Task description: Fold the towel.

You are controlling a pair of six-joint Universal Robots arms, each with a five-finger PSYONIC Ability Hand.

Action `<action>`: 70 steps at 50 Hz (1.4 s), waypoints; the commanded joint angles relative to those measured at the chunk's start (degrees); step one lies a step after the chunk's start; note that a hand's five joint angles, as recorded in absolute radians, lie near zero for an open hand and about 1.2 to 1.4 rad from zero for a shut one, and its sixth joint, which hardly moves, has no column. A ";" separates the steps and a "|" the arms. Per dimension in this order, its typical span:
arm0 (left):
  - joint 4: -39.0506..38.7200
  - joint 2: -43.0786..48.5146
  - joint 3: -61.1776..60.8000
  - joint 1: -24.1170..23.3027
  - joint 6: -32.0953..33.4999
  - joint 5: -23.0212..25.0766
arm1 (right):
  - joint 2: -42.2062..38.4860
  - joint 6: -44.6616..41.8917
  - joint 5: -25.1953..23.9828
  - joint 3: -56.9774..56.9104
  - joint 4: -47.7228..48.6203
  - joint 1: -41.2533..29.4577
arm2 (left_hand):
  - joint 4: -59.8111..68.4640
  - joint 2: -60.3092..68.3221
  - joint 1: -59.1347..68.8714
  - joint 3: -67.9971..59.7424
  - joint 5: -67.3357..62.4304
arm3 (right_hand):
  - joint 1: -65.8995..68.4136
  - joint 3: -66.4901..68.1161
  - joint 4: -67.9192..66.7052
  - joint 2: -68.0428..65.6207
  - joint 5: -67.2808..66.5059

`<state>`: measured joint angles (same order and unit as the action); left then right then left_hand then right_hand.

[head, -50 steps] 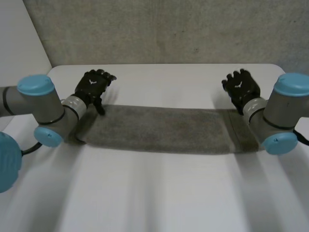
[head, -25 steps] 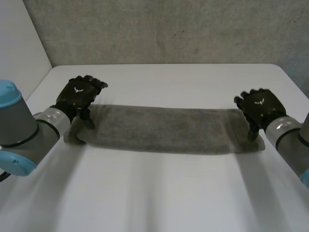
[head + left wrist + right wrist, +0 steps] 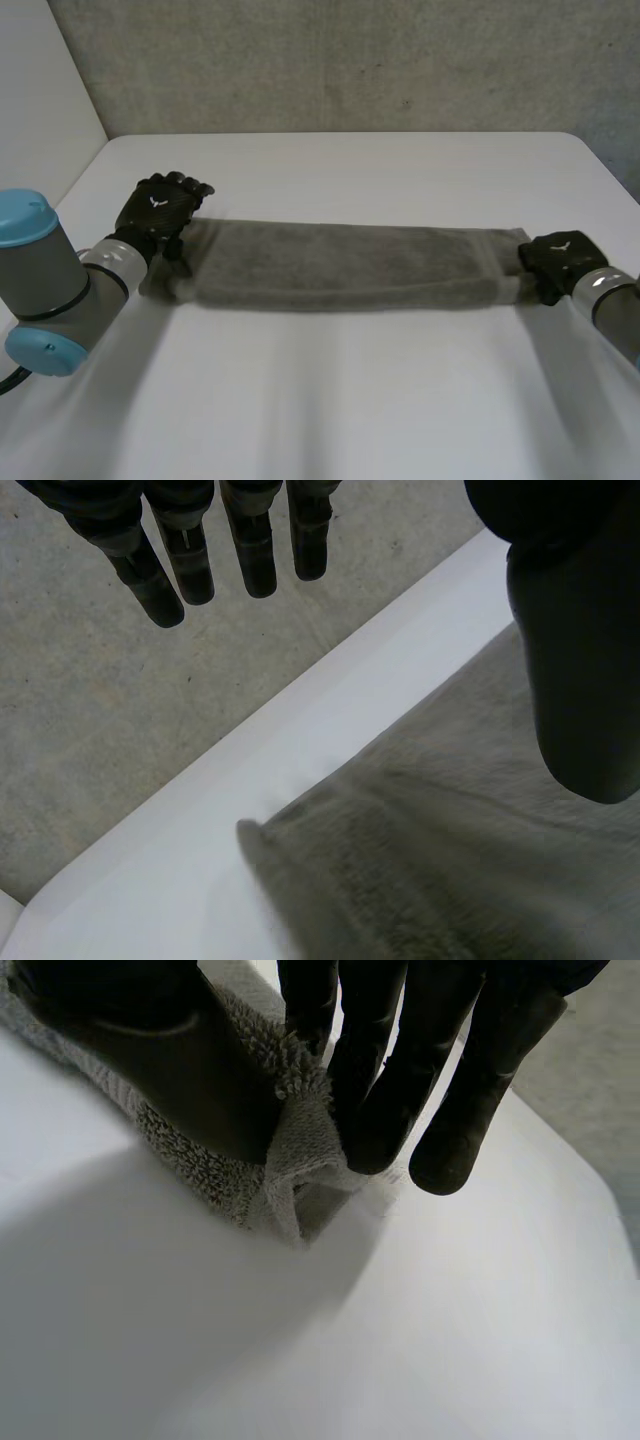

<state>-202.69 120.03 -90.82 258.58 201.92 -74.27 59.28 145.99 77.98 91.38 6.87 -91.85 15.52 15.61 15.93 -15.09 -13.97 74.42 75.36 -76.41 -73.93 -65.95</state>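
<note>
Nearest, the bare front of the table (image 3: 330,400) lies on this side of the towel (image 3: 340,265). The towel is stretched as one long, narrow grey strip across the table's middle and, by its layered end, looks already doubled lengthwise. At the towel's right end the right hand (image 3: 558,262) has the corner pinched between thumb and fingers (image 3: 380,1100), with the cloth bunched into a small peak. That grip would suit lifting this end and carrying it over. At the towel's left end the left hand (image 3: 160,208) is released, its fingers (image 3: 255,550) straight and reaching past the far corner, thumb above the pile. I judge it is placed to take or pin that end. Beyond the towel run the table's far edge and the grey wall (image 3: 350,60).
</note>
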 commanded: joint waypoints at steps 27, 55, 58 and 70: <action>-0.07 -7.88 -1.65 -2.38 -0.47 -0.79 | 11.65 -14.85 -1.52 -15.96 -6.61 -3.99 | -3.79 -3.88 -4.20 3.36 12.24 | 5.58 4.64 -3.59 -6.07 -4.05; -0.51 -7.18 -0.50 -6.77 -2.41 -0.70 | -3.67 -16.45 5.77 -19.24 0.34 -40.17 | -3.96 -4.05 -4.37 3.53 12.41 | -64.42 -65.36 66.41 63.93 65.95; -0.60 -7.18 -0.32 -7.39 -2.41 -0.70 | 1.77 -12.41 5.69 -13.89 0.34 -36.05 | -3.96 -4.05 -4.37 3.53 12.41 | -64.42 -65.36 66.41 63.93 65.95; -0.60 -7.09 -1.12 -11.08 -2.32 -0.87 | 8.13 -3.43 1.92 7.39 1.22 -21.11 | -3.96 -4.05 -4.37 3.53 12.41 | -60.19 -61.13 62.19 59.70 61.73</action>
<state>-203.26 112.87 -91.36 248.45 199.56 -75.13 67.13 141.44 82.49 90.50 7.71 -119.85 15.52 15.60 15.92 -15.08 -13.77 12.92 13.24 -14.07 -13.79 -2.93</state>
